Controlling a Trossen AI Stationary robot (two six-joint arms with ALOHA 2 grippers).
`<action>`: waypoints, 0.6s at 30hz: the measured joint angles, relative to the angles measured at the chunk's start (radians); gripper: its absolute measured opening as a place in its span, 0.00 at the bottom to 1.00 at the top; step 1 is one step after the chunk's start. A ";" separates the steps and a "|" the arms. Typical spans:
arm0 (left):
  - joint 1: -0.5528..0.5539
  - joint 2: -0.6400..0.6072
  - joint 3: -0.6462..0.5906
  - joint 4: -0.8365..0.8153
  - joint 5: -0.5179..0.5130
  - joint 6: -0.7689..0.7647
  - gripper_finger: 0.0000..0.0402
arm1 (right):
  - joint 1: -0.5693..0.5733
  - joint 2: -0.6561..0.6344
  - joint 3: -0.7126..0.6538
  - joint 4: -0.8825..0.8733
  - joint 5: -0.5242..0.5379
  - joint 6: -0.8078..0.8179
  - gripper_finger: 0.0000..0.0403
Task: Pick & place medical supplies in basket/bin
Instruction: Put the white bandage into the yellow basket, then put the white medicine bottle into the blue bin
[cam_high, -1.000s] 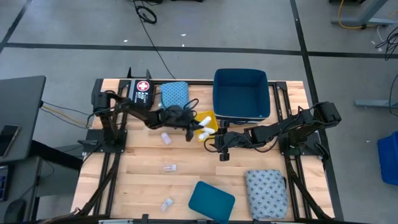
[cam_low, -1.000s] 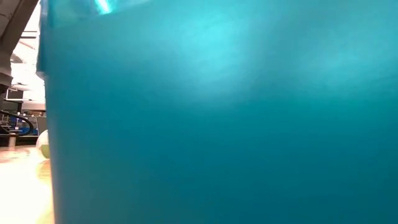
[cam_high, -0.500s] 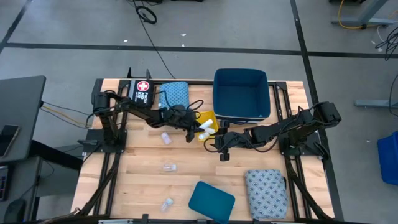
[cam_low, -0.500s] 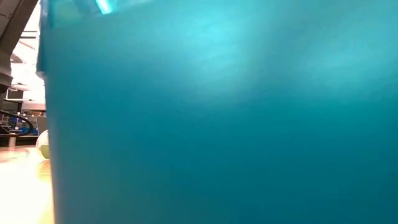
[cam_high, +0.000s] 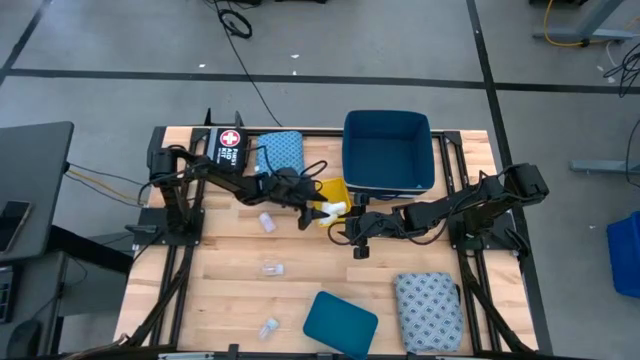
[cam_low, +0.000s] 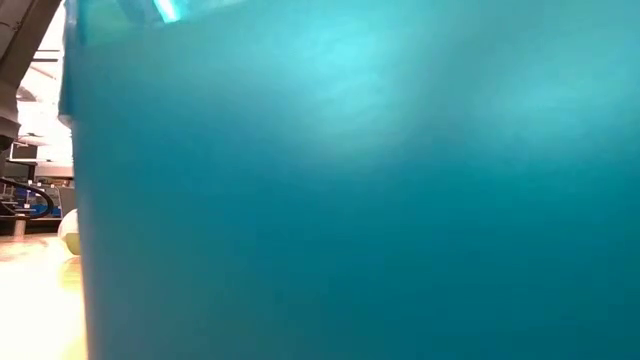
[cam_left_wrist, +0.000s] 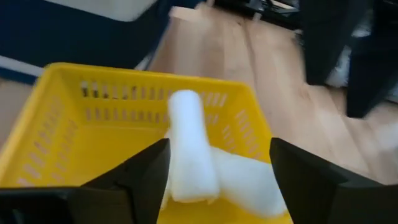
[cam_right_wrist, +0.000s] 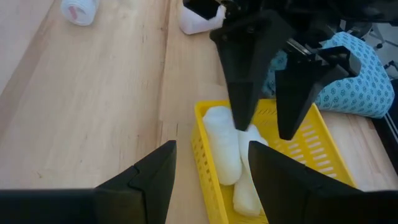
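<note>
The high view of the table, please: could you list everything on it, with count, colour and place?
Small yellow slotted plastic basket: one, table centre, in front of the bin.
White finger-sized rolls: three, inside the basket.
Deep dark-blue plastic bin: one, far centre.
Black case with red-and-white cross: one, far left.
Blue patterned soft pad: one, beside the case.
Grey-blue patterned soft pad: one, near right.
Teal pouch: one, near centre.
Tiny clear plastic packets: three, left of centre.
Left gripper: open, over the basket.
Right gripper: open, beside the basket.

The left gripper is hanging open over the yellow basket, blocking the way down to the white rolls. Bare table beside the basket is lying free.
</note>
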 joint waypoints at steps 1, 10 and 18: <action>0.000 -0.008 0.000 -0.010 0.014 0.006 0.67 | 0.000 0.000 0.000 0.000 0.000 0.000 0.52; -0.013 -0.156 0.000 -0.186 0.111 0.065 0.64 | 0.000 0.000 0.000 0.000 0.000 0.000 0.52; -0.104 -0.304 0.000 -0.585 0.056 0.121 0.64 | 0.000 0.000 0.000 -0.008 0.000 -0.001 0.52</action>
